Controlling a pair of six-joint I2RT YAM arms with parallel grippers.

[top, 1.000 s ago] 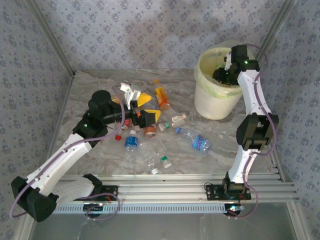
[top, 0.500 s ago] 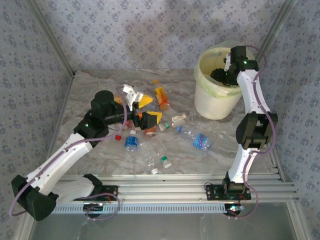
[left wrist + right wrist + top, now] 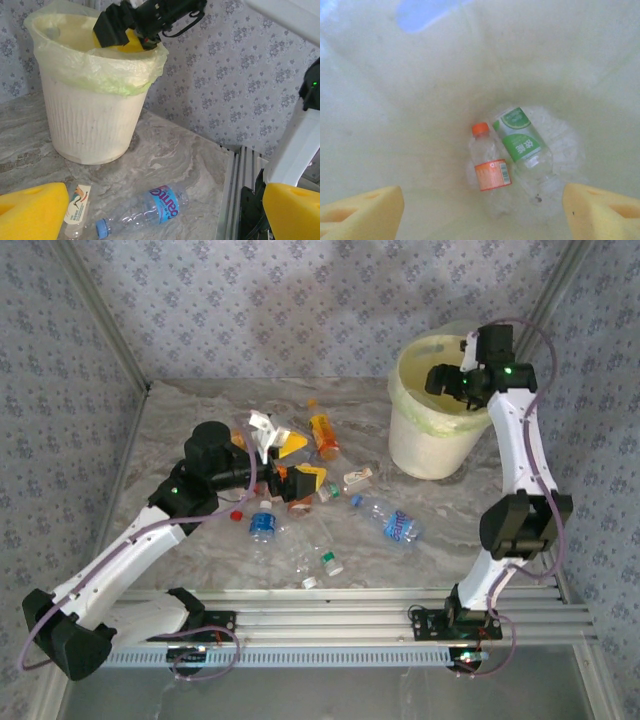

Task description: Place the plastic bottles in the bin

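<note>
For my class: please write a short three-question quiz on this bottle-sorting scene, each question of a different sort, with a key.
1. True or false: the right gripper hangs open over the bin.
2. How many bottles lie at the bin's bottom?
3. The blue-labelled bottle on the table is: A standing upright, B lying on its side, C inside the bin.
Key: 1 true. 2 two: an orange-labelled bottle and a green-labelled bottle. 3 B.

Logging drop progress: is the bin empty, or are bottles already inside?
Not empty: inside the bin lie an orange-capped bottle and a green-labelled bottle, both on their sides.
</note>
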